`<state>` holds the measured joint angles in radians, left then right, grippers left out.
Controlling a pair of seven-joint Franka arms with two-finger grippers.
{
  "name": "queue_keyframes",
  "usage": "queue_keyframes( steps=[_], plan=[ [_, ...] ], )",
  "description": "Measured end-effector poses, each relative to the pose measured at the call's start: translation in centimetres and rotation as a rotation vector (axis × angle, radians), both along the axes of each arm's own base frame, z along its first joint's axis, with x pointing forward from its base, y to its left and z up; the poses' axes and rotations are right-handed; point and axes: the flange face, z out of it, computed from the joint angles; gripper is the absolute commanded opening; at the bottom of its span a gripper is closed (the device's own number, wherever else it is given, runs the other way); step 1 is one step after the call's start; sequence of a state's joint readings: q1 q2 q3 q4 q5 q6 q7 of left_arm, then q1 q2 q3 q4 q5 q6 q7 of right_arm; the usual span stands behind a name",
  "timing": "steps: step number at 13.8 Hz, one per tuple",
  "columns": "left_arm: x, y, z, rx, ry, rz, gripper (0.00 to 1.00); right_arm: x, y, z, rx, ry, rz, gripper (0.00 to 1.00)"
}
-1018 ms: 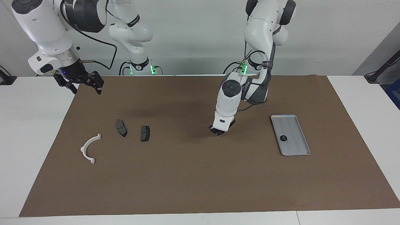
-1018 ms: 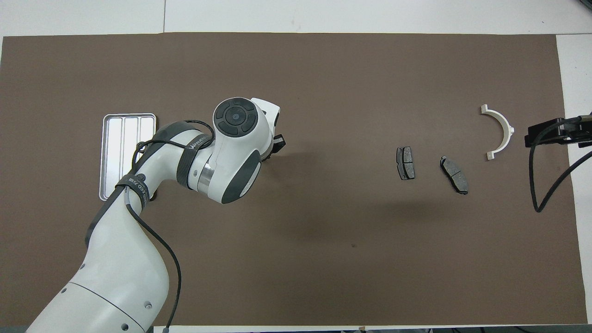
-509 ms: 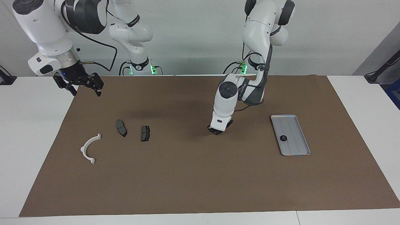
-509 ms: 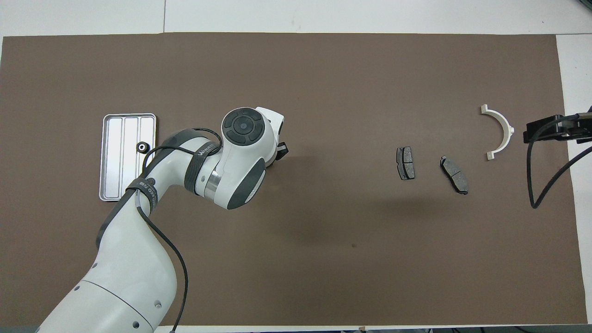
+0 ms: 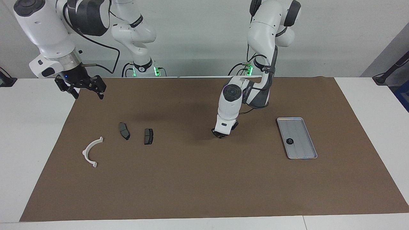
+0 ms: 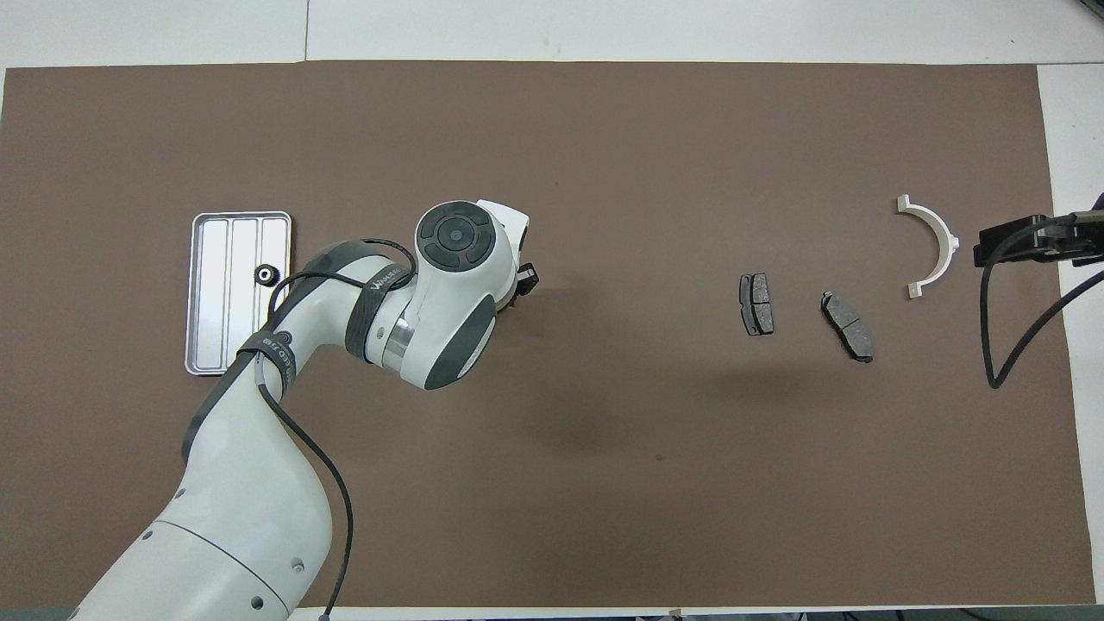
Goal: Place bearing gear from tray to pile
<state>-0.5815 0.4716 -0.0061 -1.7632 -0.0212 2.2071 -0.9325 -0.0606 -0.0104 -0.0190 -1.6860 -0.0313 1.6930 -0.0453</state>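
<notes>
since a second before, left arm had drifted a little toward the right arm's end of the table, its elbow uncovering the bearing gear in the overhead view; everything on the mat lay as it had.

bearing gear: small dark round part, flat in the tray, on the tray's side toward the right arm. round, so no long axis; which face was up could not be made out. tray long axis ran toward and away from the robots, ridges the same way.

left gripper hung low over bare mat between tray and pile, pointing down. could not tell whether its fingers were apart or together; nothing visibly held, though the tips were dark and hard to read. in the overhead view only a dark bit of it showed past the wrist.

right gripper waited up over the mat's edge at the right arm's end, fingers spread apart, holding nothing; its tip showed beside the white bracket.

pile: white bracket, two dark pads, apart from each other, well apart from the tray.

writing on the left arm's dark band: too small to read.
</notes>
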Motion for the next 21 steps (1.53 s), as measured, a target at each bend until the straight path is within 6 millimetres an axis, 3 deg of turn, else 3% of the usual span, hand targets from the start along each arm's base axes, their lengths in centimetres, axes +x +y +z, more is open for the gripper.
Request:
queue_keyframes(
  steps=[5, 7, 10, 11, 14, 18, 19, 21],
  plan=[
    [3.6, 2.5, 3.9, -0.003, -0.032, 0.059, 1.00, 1.4, 0.8, -1.5, -0.001, -0.018, 0.018, 0.97],
    [5.2, 5.6, 5.3, 0.002, -0.027, 0.110, 0.98, 2.6, 2.1, -2.9, 0.003, -0.024, 0.032, 0.96],
    [7.6, 12.8, 7.8, 0.007, -0.011, 0.084, 0.91, 4.9, 6.6, -4.9, 0.010, -0.040, 0.015, 0.95],
    [8.1, 15.2, 8.6, 0.007, -0.007, 0.056, 0.86, 5.7, 9.1, -5.7, 0.021, -0.052, -0.007, 0.95],
    [9.3, 20.6, 9.4, 0.003, 0.000, -0.033, 0.77, 6.3, 21.1, -9.7, 0.055, -0.082, -0.064, 0.94],
    [10.0, 27.8, 7.7, -0.004, 0.012, -0.152, 0.62, 3.3, 34.2, -13.3, 0.072, -0.070, -0.048, 0.94],
    [10.0, 29.5, 7.1, -0.005, 0.007, -0.166, 0.58, 2.4, 36.7, -14.2, 0.072, -0.063, -0.046, 0.94],
    [9.7, 31.6, 5.6, -0.008, 0.003, -0.206, 0.58, 1.3, 39.4, -15.7, 0.069, -0.052, -0.025, 0.94]
  ],
)
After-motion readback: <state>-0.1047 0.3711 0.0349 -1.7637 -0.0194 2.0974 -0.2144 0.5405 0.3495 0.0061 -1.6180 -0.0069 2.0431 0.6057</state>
